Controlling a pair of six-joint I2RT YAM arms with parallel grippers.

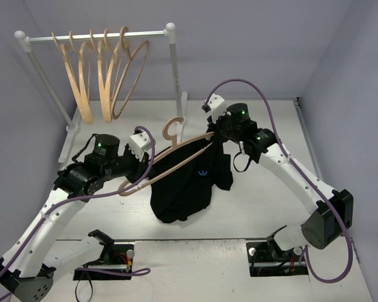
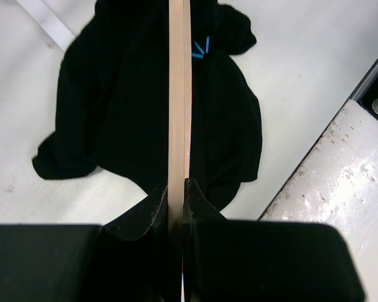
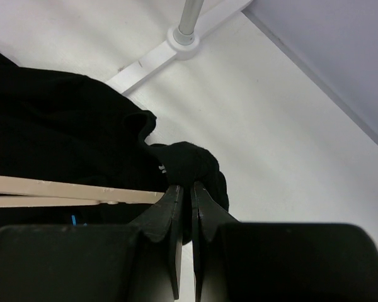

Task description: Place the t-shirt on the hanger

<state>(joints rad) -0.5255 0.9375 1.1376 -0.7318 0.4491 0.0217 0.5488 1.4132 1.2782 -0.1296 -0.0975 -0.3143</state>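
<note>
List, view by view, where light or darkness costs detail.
Top external: soft, even light with only faint shadows, but the t-shirt reads as near-flat black. Left wrist: the hanger is well lit, while the left gripper is underexposed. Right wrist: the right gripper and the t-shirt merge in darkness.

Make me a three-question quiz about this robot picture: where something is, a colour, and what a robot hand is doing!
1. Where on the table is the rack? A) far left side B) near right corner C) between the arms
2. What colour is the tiny mark on the t-shirt? A) red B) blue C) yellow
3. What are the jaws of the left gripper doing? A) gaping wide B) squeezing the rack C) shut on the hanger
Answers: 1 A, top view shows it far left; 2 B, blue on black cloth; 3 C, wood pinched between them.
</note>
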